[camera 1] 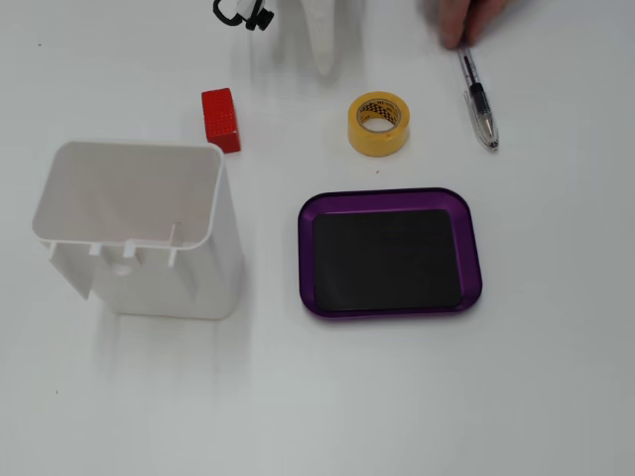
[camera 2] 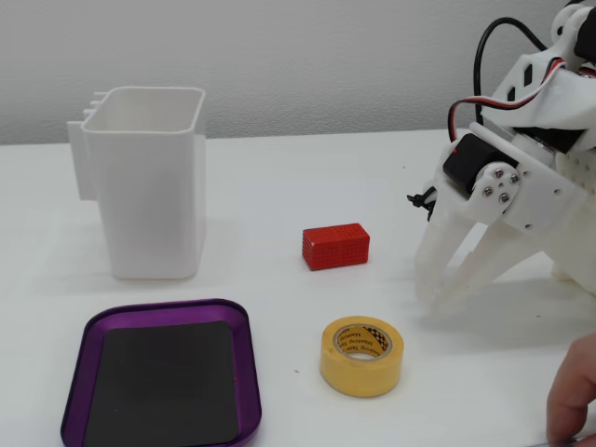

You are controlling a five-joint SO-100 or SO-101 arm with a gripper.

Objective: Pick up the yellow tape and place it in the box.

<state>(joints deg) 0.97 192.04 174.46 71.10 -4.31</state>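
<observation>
The yellow tape (camera 1: 378,123) lies flat on the white table, just beyond the purple box's (camera 1: 387,197) far rim and apart from it. In the other fixed view the tape (camera 2: 362,355) sits right of the box (camera 2: 244,372). The box is empty and shows its black floor. My white gripper (camera 2: 433,305) points down with its tips resting on or just above the table, right of and behind the tape. Its fingertips meet and hold nothing. From above, the gripper (camera 1: 324,67) shows only as a white finger at the top edge.
A red block (camera 1: 221,120) lies left of the tape. A tall white container (camera 1: 139,228) stands at the left. A pen (camera 1: 479,99) lies right of the tape, with a person's hand (camera 1: 464,20) at its far end; the hand also shows at the bottom right (camera 2: 577,391).
</observation>
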